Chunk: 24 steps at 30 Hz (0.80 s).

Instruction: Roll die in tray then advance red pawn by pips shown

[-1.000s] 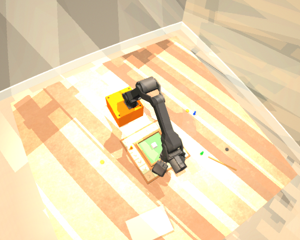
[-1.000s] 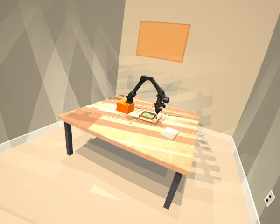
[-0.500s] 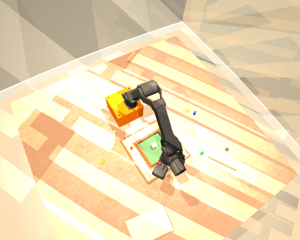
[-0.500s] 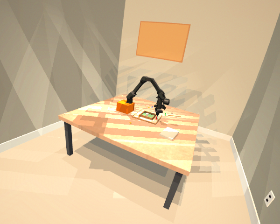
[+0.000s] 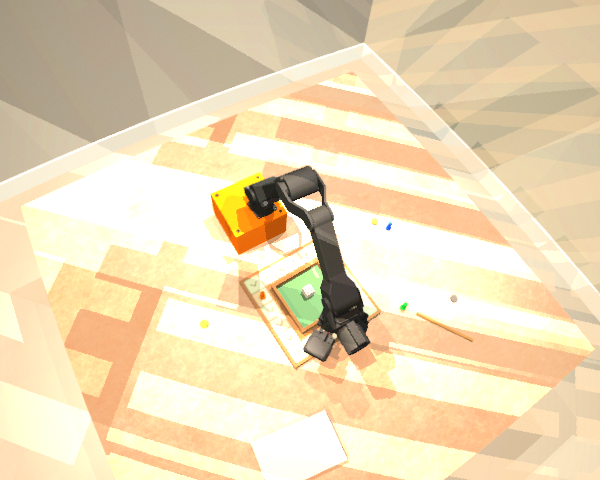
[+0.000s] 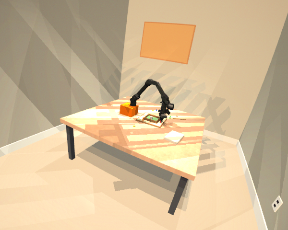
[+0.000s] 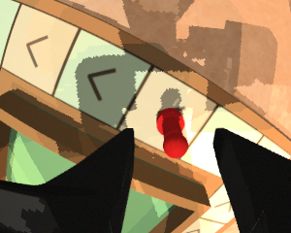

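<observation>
Red pawn (image 7: 173, 133) (image 6: 161, 121) stood on its square between the gripper's (image 5: 327, 336) (image 6: 162, 119) (image 7: 175, 130) parted jaws, seemingly ungripped! Die (image 5: 308, 291) (image 6: 150, 118) in the tray (image 5: 298, 304) (image 6: 152, 119) (image 7: 44, 162), pawn-moving time; closing came next.

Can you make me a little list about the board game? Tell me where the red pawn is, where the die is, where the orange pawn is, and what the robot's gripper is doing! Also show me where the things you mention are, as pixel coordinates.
red pawn: shiny red pawn (image 7: 173, 131), upright on a cream square of the board's track
die: white cube die (image 5: 308, 291) (image 6: 150, 118), in the green-floored tray
orange pawn: small orange pawn (image 5: 262, 295), on the track beside the tray
gripper: black gripper (image 7: 175, 136), open, fingers on either side of the red pawn with gaps
top pips: too small to tell
</observation>
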### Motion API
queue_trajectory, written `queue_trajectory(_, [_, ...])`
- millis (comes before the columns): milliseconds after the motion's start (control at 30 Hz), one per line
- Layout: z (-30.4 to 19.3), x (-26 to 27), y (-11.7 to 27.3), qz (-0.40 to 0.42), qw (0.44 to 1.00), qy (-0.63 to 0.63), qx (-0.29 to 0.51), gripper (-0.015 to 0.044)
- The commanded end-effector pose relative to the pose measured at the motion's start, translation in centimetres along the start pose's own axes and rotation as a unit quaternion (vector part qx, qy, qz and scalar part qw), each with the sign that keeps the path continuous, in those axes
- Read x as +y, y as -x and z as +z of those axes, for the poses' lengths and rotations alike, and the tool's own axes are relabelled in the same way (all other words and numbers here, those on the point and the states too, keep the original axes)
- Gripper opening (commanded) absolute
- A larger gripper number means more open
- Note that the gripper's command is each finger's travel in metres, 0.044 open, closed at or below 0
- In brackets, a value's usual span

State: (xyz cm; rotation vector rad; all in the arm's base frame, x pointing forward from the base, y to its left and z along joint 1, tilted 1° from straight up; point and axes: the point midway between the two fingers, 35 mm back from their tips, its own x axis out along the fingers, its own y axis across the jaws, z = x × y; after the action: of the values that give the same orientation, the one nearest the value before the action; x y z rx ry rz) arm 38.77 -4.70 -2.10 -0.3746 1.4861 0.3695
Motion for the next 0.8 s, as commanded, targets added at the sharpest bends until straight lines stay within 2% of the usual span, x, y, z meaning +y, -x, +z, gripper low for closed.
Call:
queue_trajectory(0, [-0.13,0.02,-0.76,-0.001,1.000,0.003,0.003,0.0200])
queue_trajectory(167, [-0.16,0.04,-1.33,-0.001,1.000,0.003,0.003,0.0200])
queue_trajectory(333, [-0.16,0.04,-1.33,-0.001,1.000,0.003,0.003,0.0069])
queue_trajectory(667, [-0.16,0.04,-1.33,-0.001,1.000,0.003,0.003,0.0002])
queue_trajectory(767, [-0.10,0.01,-1.04,-0.002,1.000,0.001,0.002,0.0000])
